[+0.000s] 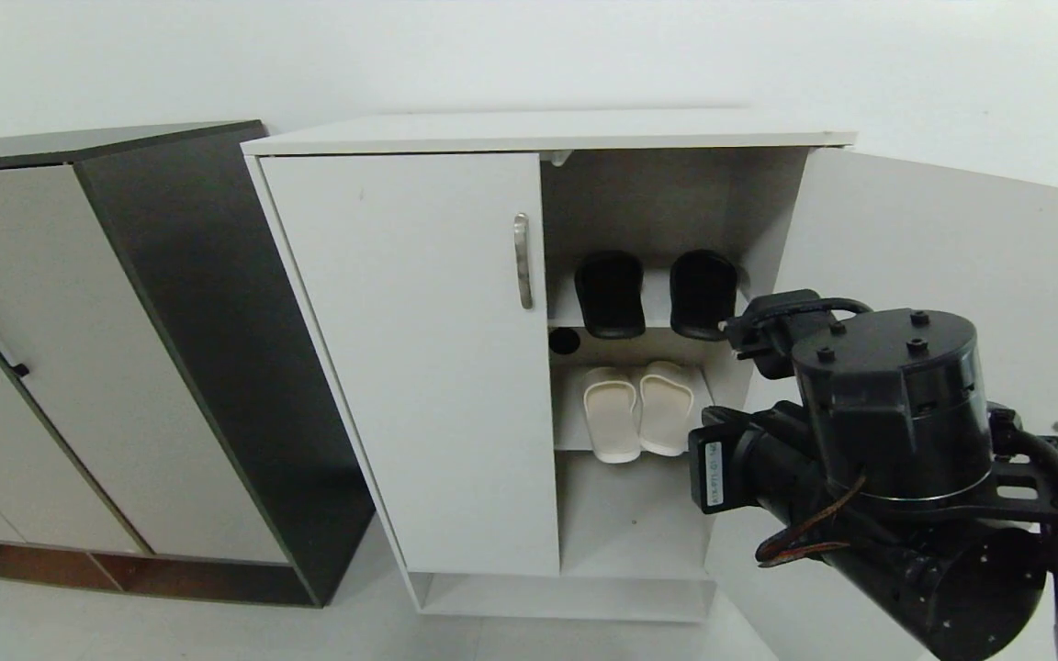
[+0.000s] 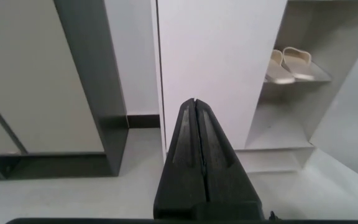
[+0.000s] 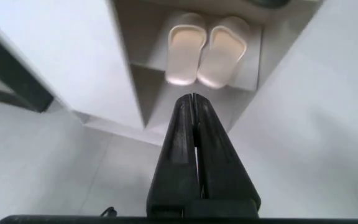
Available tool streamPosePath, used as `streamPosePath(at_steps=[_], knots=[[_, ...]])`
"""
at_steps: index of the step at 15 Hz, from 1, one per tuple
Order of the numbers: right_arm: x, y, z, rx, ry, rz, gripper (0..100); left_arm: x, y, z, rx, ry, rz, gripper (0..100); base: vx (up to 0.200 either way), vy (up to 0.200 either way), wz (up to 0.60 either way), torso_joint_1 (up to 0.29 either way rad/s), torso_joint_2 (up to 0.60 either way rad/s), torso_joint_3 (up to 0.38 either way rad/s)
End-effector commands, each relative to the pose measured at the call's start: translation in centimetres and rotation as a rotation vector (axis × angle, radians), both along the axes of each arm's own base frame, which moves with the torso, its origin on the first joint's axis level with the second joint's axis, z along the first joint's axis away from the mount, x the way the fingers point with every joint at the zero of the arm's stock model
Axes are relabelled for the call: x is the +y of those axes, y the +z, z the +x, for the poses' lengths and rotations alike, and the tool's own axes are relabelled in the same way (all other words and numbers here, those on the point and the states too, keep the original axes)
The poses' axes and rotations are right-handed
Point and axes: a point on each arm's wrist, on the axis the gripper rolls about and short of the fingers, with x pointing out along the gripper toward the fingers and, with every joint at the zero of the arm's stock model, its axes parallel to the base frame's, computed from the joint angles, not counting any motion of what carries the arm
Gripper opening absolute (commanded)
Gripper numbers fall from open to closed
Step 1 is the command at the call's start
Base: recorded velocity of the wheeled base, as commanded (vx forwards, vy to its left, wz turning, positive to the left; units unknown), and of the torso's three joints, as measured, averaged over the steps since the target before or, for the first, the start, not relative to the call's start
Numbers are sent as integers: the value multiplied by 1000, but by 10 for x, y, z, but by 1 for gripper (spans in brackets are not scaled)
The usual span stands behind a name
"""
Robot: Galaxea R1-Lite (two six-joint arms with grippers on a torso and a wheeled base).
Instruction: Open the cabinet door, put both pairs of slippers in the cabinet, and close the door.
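Note:
The white cabinet (image 1: pixel 547 133) stands with its right door (image 1: pixel 933 257) swung open and its left door (image 1: pixel 419 349) closed. A black pair of slippers (image 1: pixel 656 294) sits on the upper shelf. A white pair of slippers (image 1: pixel 637 411) sits on the shelf below, toes inward. My right gripper (image 3: pixel 194 98) is shut and empty, outside the opening, pointing at the white slippers (image 3: pixel 208 51) from in front and slightly above. My left gripper (image 2: pixel 194 102) is shut and empty, low in front of the closed left door (image 2: pixel 216 62), with the white slippers (image 2: pixel 291 64) off to one side.
A second cabinet (image 1: pixel 171 321) with dark sides and a pale door stands to the left of the white one. The open door (image 3: pixel 316 124) runs close beside my right arm. Bare floor (image 1: pixel 217 633) lies in front of both cabinets.

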Motion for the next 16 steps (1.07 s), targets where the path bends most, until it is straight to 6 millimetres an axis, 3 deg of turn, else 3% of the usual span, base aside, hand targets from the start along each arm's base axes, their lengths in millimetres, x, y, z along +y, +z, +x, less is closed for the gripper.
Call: streamPosePath(at_steps=[1,16], knots=[[-1,-2,1,1,-4,-3,0,0,0,0,-1,-1,0,0,-200,0,0,2,-2,-2],[-6,-15,0,28,-5,-51,0,0,0,0,-1,1,0,0,-13,0,0,0,0,0]])
